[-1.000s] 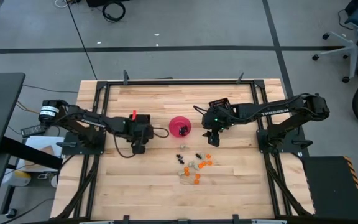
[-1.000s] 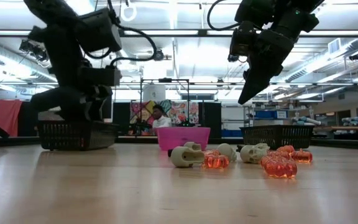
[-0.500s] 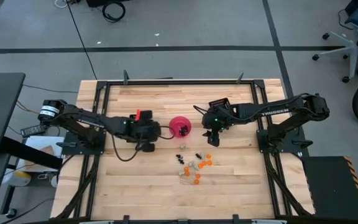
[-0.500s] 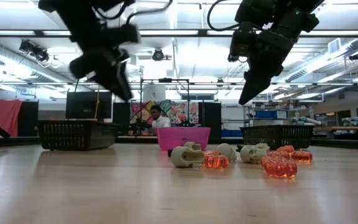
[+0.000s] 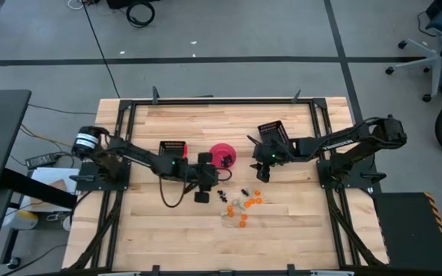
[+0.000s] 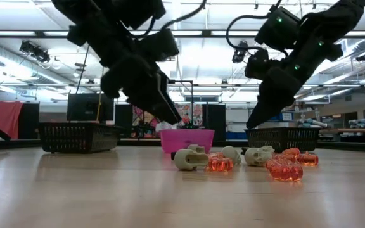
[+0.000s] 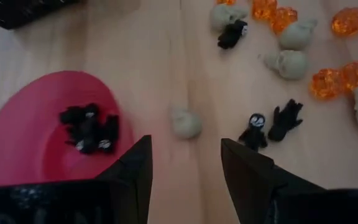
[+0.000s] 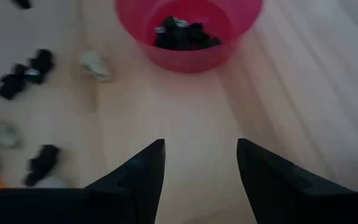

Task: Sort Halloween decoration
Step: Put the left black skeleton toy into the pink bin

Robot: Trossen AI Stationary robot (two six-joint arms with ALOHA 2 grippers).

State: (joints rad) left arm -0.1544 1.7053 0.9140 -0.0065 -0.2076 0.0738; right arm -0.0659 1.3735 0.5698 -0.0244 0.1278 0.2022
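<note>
**Trinkets Loose on the Table, Both Grippers Empty**

While the Halloween decoration (image 5: 239, 205) lies scattered on the wooden table (image 5: 167, 238) just near of the pink bowl (image 5: 222, 156), neither arm holds any of it. The left gripper (image 5: 202, 197) hangs above the table to the left of the scatter, its two dark fingers (image 7: 132, 171) spread apart with nothing between them; in its wrist view a single whitish-grey trinket (image 7: 186, 123) sits on the bare wood ahead of the gap. The right gripper (image 5: 262, 173) hovers to the right of the bowl and just far of the trinkets, its fingers (image 8: 143, 167) likewise parted and gripping nothing.

The loose pieces are of three sorts: translucent orange ones (image 6: 285, 169), pale skull-like ones (image 6: 189, 158), and small black figures (image 7: 277, 122). In the low view the orange and pale pieces lie close together, some touching. In the left wrist view two black figures lie side by side near the pale piece, with another black one (image 7: 232, 33) farther off among the skulls.

Inside the pink bowl lies a small heap of black trinkets (image 8: 182, 34), and no other colour shows there. A black basket (image 5: 173, 147) stands on the table left of the bowl, and another black basket (image 5: 273, 131) stands to the right of it, beside the right arm; what they contain cannot be made out.
</note>
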